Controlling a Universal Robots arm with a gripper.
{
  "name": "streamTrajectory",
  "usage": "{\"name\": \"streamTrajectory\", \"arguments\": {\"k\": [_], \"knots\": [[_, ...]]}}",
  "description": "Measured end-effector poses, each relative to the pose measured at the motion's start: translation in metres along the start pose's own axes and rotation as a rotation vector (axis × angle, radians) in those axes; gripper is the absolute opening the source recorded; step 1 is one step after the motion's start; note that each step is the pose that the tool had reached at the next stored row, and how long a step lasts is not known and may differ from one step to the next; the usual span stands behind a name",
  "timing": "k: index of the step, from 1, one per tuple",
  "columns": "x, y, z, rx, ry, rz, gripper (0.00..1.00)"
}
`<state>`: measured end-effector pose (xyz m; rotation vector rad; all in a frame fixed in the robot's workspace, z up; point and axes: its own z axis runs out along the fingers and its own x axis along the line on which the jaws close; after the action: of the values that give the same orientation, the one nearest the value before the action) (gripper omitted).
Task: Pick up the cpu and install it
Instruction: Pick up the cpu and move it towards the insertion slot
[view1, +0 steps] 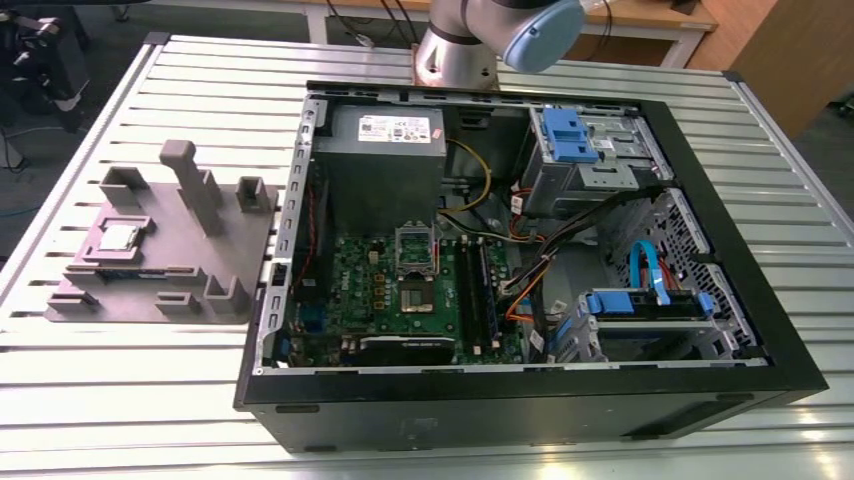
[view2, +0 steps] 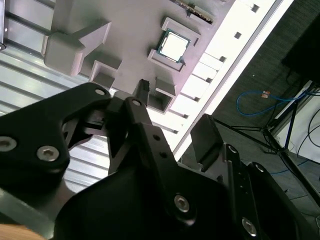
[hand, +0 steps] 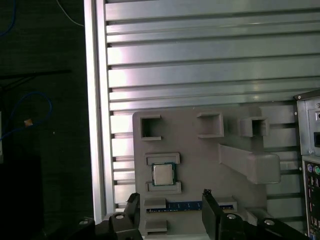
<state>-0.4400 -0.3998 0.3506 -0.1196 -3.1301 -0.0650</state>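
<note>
The cpu (view1: 118, 237) is a small silver square chip lying flat in a recess of the grey holder block (view1: 200, 270), at the exterior view's left of the open computer case. In both wrist views it lies bare, cpu (hand: 162, 174) and cpu (view2: 174, 45), with nothing touching it. My gripper (hand: 170, 200) hangs above the holder block, open, its black fingers (hand: 209, 200) spread wide and nothing between them. In the second wrist view the gripper (view2: 172, 112) sits apart from the chip. The motherboard's socket (view1: 416, 262) lies inside the case with its frame raised.
The black case (view1: 534, 400) lies open on a ribbed metal table (view1: 134, 380). Inside are a grey power supply (view1: 387, 135), memory sticks (view1: 481, 290), cables and blue drive bays (view1: 641, 305). The holder block carries upright posts (view1: 200, 190). The arm (view1: 467, 40) rises at the table's far edge.
</note>
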Motion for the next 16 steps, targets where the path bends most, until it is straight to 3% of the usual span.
{"name": "streamTrajectory", "arguments": {"k": [1, 4, 11, 16], "knots": [[0.0000, 0.0000, 0.0000, 0.0000, 0.0000, 0.000, 0.65], [0.0005, -0.0001, 0.0011, -0.0002, 0.0000, -0.002, 0.65], [0.0050, -0.0008, 0.0076, 0.0007, 0.0037, -0.055, 0.65], [0.0050, -0.0008, 0.0092, 0.0007, 0.0041, -0.063, 0.65]]}}
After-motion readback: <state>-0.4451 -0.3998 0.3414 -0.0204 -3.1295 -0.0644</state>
